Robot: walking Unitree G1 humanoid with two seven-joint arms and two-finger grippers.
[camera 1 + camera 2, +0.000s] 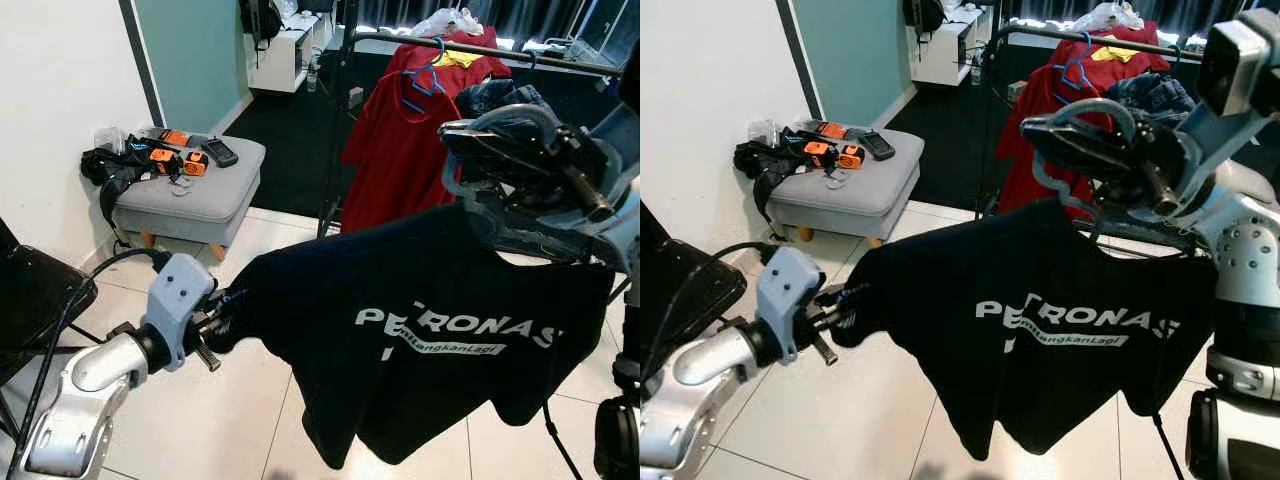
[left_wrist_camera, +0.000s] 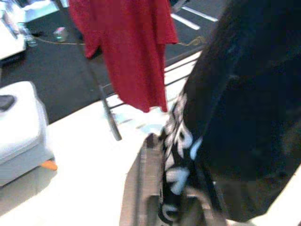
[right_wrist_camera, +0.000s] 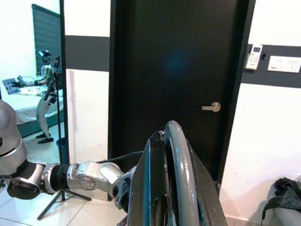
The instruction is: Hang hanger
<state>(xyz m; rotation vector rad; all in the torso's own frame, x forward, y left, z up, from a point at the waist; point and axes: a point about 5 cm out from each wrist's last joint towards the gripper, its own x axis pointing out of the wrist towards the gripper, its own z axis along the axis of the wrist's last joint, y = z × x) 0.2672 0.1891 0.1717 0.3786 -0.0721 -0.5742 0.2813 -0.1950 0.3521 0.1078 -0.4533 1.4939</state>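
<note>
White floor tiles and a clothes rack with a red shirt already hung on it made up the scene, with a grey ottoman off beyond the left hand.

So the hanger was held up high by the right hand, its grey hook clamped between the fingers, as the right wrist view showed pretty clearly. A black t-shirt was draped on it and hung just below that hand. One sleeve was pinched shut in the left hand, pulled out sideways away from the right hand.

Handling-wise, the hanger was judged stiff and light, while the shirt was soft, floppy and likely to swing or slide off a shoulder if tilted. Best grip was probably kept right at the hook, honestly.

The hanger's long axis was reckoned to run roughly across, from one hand toward the other, with the hook pointed upward. The rack was well beyond both hands, so it wasn't hung yet.
</note>
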